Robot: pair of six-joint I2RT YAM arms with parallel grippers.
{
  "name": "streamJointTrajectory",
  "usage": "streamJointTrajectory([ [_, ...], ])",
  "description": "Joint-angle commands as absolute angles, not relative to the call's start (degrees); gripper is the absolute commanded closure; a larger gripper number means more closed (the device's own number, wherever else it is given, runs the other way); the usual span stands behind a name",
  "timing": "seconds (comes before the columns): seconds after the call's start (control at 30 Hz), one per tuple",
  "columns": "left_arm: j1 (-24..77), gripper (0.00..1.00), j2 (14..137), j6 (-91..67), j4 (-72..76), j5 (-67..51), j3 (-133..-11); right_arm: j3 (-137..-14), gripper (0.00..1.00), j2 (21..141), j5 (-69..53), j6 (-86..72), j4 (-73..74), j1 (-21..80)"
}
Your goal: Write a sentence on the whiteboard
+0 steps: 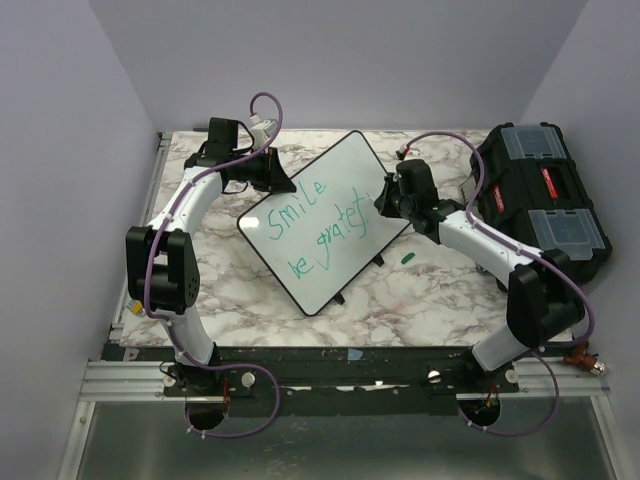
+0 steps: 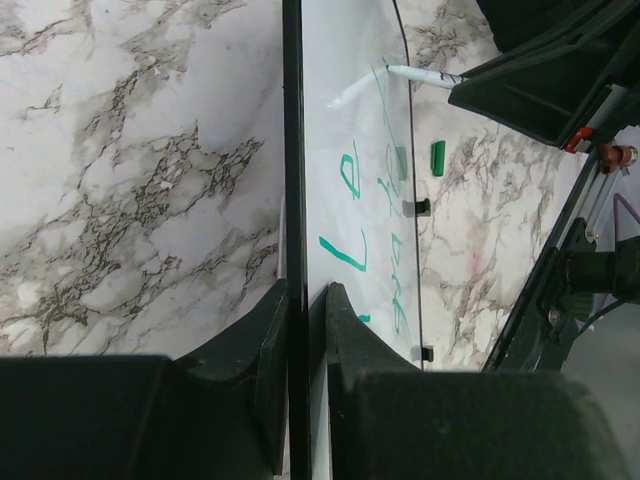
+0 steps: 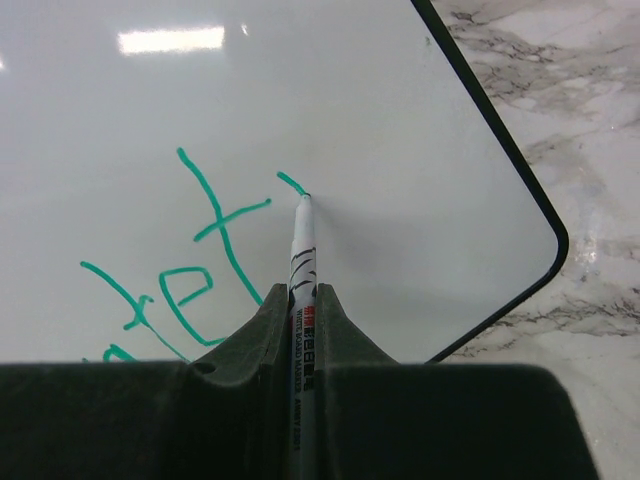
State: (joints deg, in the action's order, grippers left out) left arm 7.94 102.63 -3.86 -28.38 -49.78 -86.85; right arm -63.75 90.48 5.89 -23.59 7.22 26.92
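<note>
The whiteboard [image 1: 335, 250] stands tilted on the marble table, black-framed, with the green sentence [image 1: 320, 225] in two uneven lines reading roughly "Smile be gratef". My left gripper [image 1: 272, 172] is shut on the board's upper left edge; in the left wrist view its fingers [image 2: 345, 320] pinch the black frame [image 2: 292, 150]. My right gripper [image 3: 301, 290] is shut on a white marker [image 3: 301, 250], whose green tip touches the whiteboard [image 3: 400, 120] at a short fresh stroke right of the letters "tet" [image 3: 215, 225]. From above, the right gripper [image 1: 385, 200] sits at the board's right side.
A black toolbox [image 1: 540, 195] with clear lid compartments stands at the right rear. A small green marker cap [image 1: 407, 257] lies on the marble just right of the board, also in the left wrist view as the cap [image 2: 437, 158]. Grey walls enclose the table.
</note>
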Motion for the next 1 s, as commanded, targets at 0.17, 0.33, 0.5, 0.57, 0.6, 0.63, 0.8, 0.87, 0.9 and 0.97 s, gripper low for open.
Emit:
streamJointTrajectory([
  [0.17, 8.3, 1.0, 100.9, 2.4, -26.0, -48.2, -87.0, -57.5, 0.99, 88.2, 5.1, -24.4, 8.5, 26.6],
  [0.33, 8.3, 1.0, 100.9, 2.2, -26.1, -48.0, -87.0, -59.5, 0.99, 89.5, 6.2, -24.4, 8.6, 26.6],
  [0.5, 8.3, 1.0, 100.7, 2.2, -26.2, -47.8, -86.9, -62.5, 0.99, 91.7, 7.0, -24.4, 9.0, 26.5],
  [0.57, 8.3, 1.0, 100.7, 2.2, -26.1, -47.7, -86.9, -63.4, 0.99, 92.6, 7.1, -24.4, 9.1, 26.2],
  [0.6, 8.3, 1.0, 100.8, 2.2, -26.2, -47.7, -86.9, -63.9, 0.99, 92.9, 7.2, -24.4, 9.1, 26.1],
  [0.63, 8.3, 1.0, 100.9, 2.2, -26.2, -47.8, -86.9, -64.3, 0.99, 93.3, 7.2, -24.4, 9.2, 26.1],
  [0.8, 8.3, 1.0, 100.9, 2.2, -26.2, -47.8, -87.0, -66.6, 0.99, 94.8, 6.9, -24.1, 9.2, 25.9],
  [0.87, 8.3, 1.0, 100.9, 2.2, -26.1, -47.9, -87.0, -67.3, 0.99, 95.3, 6.9, -24.1, 9.2, 25.9],
  [0.9, 8.3, 1.0, 100.9, 2.2, -26.1, -47.9, -87.0, -67.6, 0.99, 95.5, 6.7, -24.0, 9.2, 25.9],
  [0.97, 8.3, 1.0, 100.9, 2.2, -26.1, -47.9, -87.0, -68.2, 0.99, 95.8, 6.6, -23.9, 9.2, 25.9],
])
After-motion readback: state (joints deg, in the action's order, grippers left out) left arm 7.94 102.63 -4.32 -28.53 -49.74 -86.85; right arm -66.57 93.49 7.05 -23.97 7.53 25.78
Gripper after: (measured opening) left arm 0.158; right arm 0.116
